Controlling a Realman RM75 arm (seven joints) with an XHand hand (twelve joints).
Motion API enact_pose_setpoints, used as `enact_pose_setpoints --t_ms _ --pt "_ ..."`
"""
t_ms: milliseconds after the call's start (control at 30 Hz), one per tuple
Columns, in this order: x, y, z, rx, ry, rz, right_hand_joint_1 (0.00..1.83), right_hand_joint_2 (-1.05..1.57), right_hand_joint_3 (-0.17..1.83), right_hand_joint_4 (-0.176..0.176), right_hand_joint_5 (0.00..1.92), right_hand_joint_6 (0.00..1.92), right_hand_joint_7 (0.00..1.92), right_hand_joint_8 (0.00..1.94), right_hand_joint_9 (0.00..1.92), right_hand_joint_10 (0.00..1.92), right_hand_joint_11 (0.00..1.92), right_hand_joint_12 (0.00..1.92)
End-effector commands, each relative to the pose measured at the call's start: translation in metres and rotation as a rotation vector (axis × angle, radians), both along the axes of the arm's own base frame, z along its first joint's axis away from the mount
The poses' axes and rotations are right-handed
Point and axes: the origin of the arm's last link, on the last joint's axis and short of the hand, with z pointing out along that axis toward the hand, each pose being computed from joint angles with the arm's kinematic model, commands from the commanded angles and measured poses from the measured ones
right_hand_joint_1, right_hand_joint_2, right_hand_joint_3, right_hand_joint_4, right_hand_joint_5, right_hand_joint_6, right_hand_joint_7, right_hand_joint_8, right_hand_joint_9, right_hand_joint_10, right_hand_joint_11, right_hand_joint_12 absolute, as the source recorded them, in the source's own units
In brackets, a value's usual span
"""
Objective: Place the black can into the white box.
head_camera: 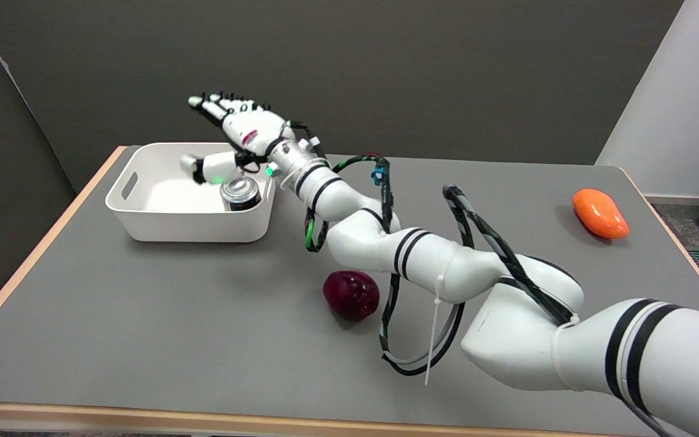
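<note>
The black can (241, 194) with a silver top stands upright inside the white box (143, 224), in its near right corner. My right hand (237, 130) hovers above the box's right half, over the can. Its fingers stretch out flat toward the upper left and the thumb hangs down to the left of the can. Nothing is held in the hand, and a gap separates it from the can.
A dark red fruit-shaped object (351, 295) lies mid-table under my right arm. An orange oblong object (599, 213) lies near the far right edge. The box sits at the table's far left corner. Cables loop along the arm.
</note>
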Motion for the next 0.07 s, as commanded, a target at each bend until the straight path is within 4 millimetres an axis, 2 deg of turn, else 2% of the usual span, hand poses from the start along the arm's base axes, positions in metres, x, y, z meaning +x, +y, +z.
enact_pose_setpoints --t_ms 33,67 --pt "0.03 0.04 0.199 -0.312 -0.776 0.154 0.09 0.6 1.04 0.103 0.03 0.13 0.0 0.16 0.0 0.38 0.0 0.88" --pt "0.025 0.05 0.223 -0.336 -0.866 0.171 0.09 0.61 1.04 0.101 0.03 0.14 0.0 0.16 0.0 0.37 0.0 0.87"
